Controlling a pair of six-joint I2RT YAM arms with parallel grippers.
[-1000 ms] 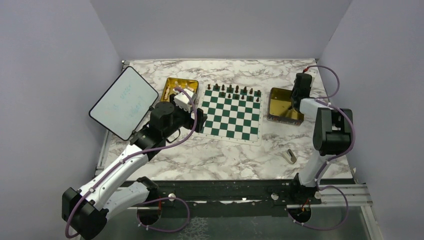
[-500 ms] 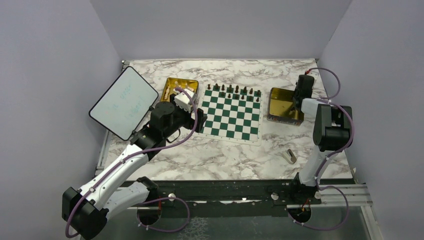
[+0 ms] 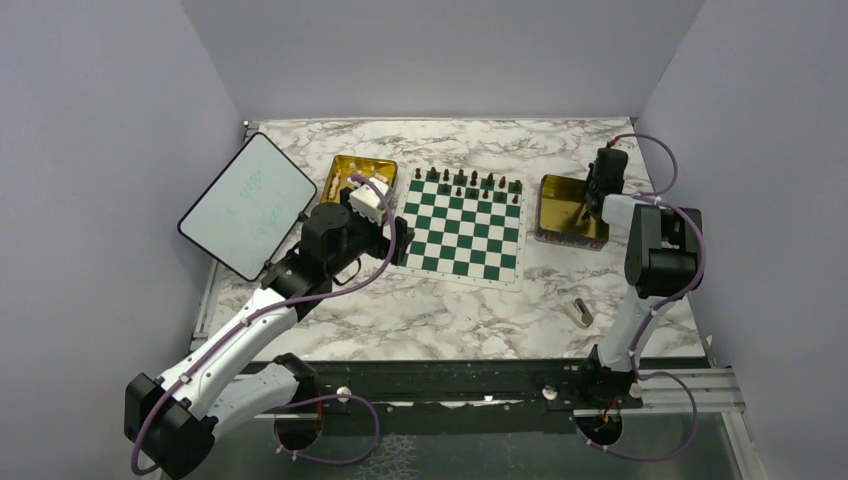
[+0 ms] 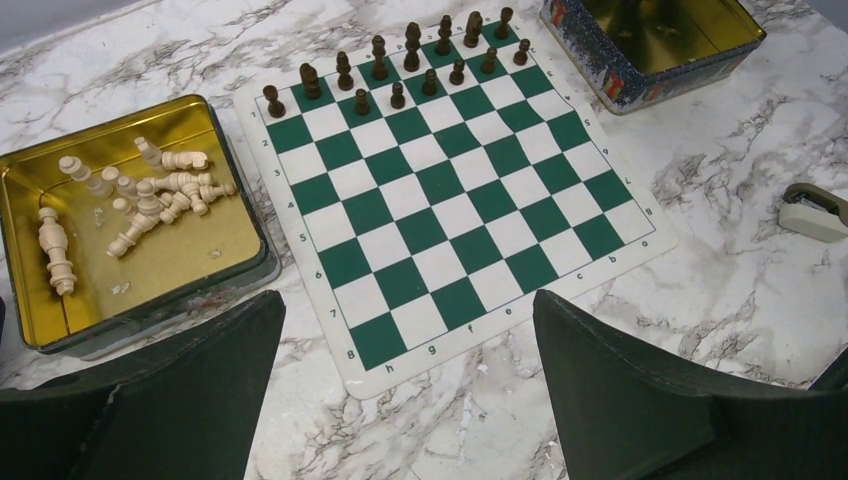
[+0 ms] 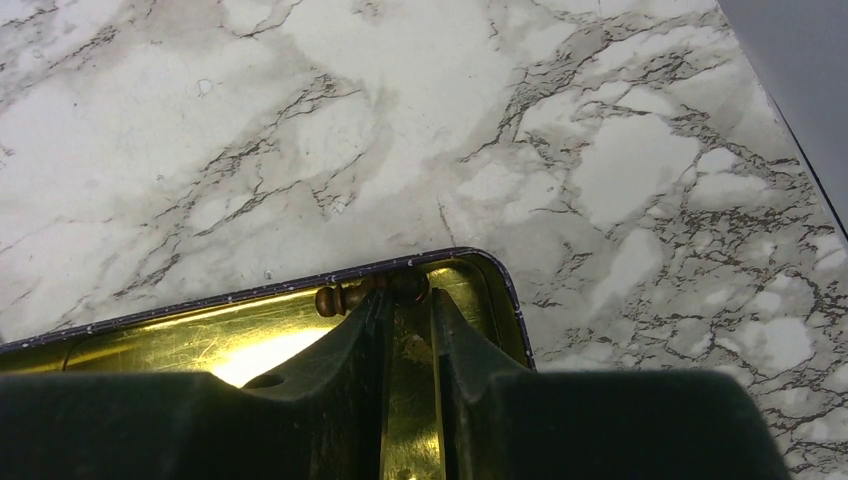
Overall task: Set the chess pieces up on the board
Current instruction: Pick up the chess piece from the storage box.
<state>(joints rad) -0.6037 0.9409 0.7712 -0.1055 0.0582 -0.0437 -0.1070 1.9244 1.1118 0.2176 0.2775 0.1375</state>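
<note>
My right pincer [image 5: 408, 300] is down in the far right corner of the right tray [image 5: 230, 340], fingers drawn nearly together with only a slit between them. One dark piece [image 5: 345, 297] lies on its side at my fingertips, against the tray's far wall. Its long axis runs left to right, across my slit rather than along it, and its knobbed end sticks out past my left finger. Whether its other end is pinched in the slit I cannot tell. I judge the lift turns on that crosswise lie: I must grip one end or turn the wrist. My left pincer [image 4: 407, 330] hangs released and empty over the left edge of the board [image 4: 440, 190], well apart from this tray, so the right is nearer. Other dark pieces [image 4: 410, 60] stand in the board's far rows.
</note>
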